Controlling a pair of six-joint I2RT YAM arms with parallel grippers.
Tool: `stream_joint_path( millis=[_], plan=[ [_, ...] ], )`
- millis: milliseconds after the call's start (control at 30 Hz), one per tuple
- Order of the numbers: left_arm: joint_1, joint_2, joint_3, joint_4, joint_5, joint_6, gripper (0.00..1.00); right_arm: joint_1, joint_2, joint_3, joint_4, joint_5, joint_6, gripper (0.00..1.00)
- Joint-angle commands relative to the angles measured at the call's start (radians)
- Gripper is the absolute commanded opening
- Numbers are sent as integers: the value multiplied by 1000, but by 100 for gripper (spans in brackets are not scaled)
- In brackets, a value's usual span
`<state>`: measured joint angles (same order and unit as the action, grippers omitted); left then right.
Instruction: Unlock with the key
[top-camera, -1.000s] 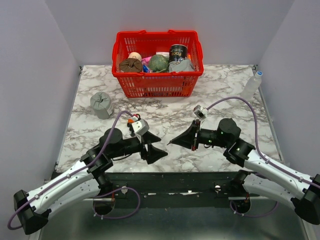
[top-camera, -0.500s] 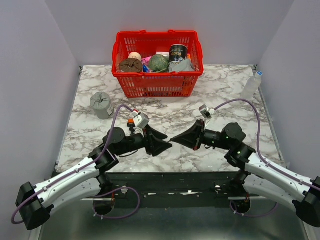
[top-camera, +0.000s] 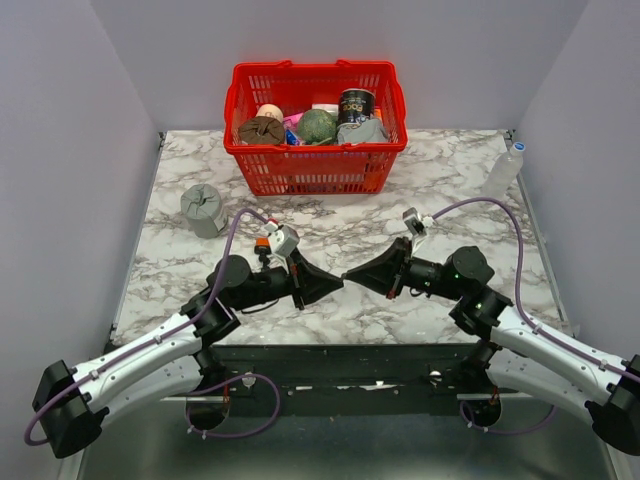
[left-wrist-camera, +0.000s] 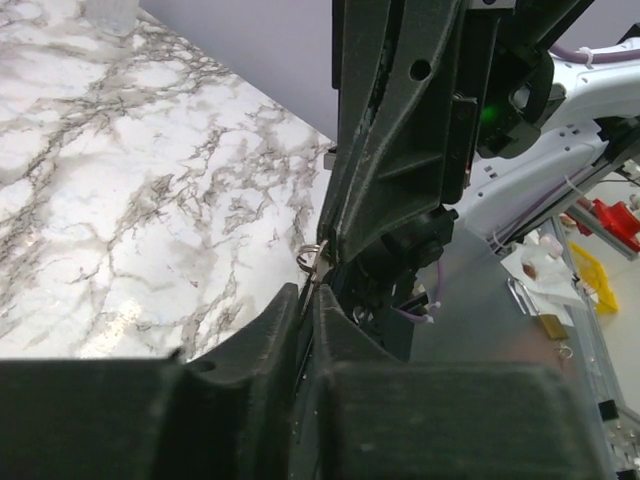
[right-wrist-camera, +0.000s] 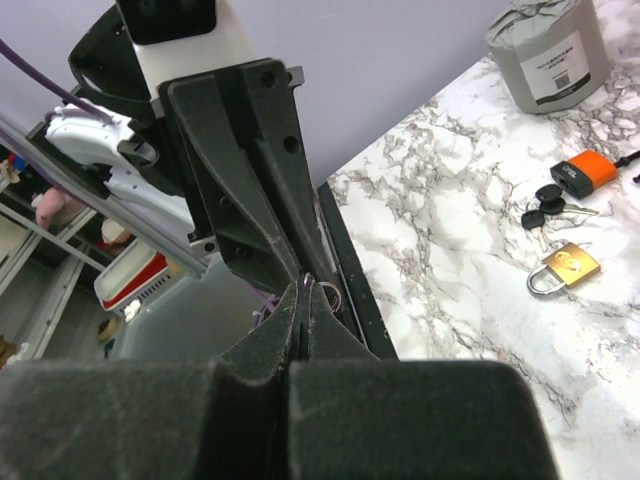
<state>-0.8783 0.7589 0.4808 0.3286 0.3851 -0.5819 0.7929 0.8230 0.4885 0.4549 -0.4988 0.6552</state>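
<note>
Jaws tip to tip midtable, basket (top-camera: 300, 172) behind

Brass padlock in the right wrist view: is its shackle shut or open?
Shut: the brass padlock lies flat, both shackle ends seated in its body.

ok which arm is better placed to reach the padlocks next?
Left, I'd say. The orange padlock and brass padlock lie on its side, near its wrist. The right gripper is shut, tip to tip with the left gripper at a small ring, and would have to cross over.
</note>
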Motion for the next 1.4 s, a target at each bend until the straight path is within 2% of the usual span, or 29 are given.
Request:
stream_joint_path(
  millis=[0,133,200,333,367,400,467,567,833,1367],
  plan=[
    [1,13,1,26,52,7,0,5,-15,-15,31,34,-5,1],
    [1,-7,25,-70,63,54,0,5,-5,36,-83,3,-77,1],
    [1,-20,62,-138,81,85,0,3,-5,94,-200,-18,-156,3],
    [1,2,151,-412,126,194,0,5,-10,192,-405,-72,-314,20],
    [1,11,168,-451,135,238,0,3,-4,211,-491,-98,-369,28],
    [1,31,195,-480,152,257,0,5,2,247,-528,-110,-396,32],
    [1,51,220,-554,198,293,0,5,22,284,-626,-156,-457,38],
    [1,91,260,-609,254,341,0,5,79,337,-711,-222,-506,41],
    [1,171,338,-712,293,419,0,9,157,352,-749,-311,-536,41],
    [1,204,337,-694,322,421,0,11,200,338,-720,-320,-560,39]
  ],
)
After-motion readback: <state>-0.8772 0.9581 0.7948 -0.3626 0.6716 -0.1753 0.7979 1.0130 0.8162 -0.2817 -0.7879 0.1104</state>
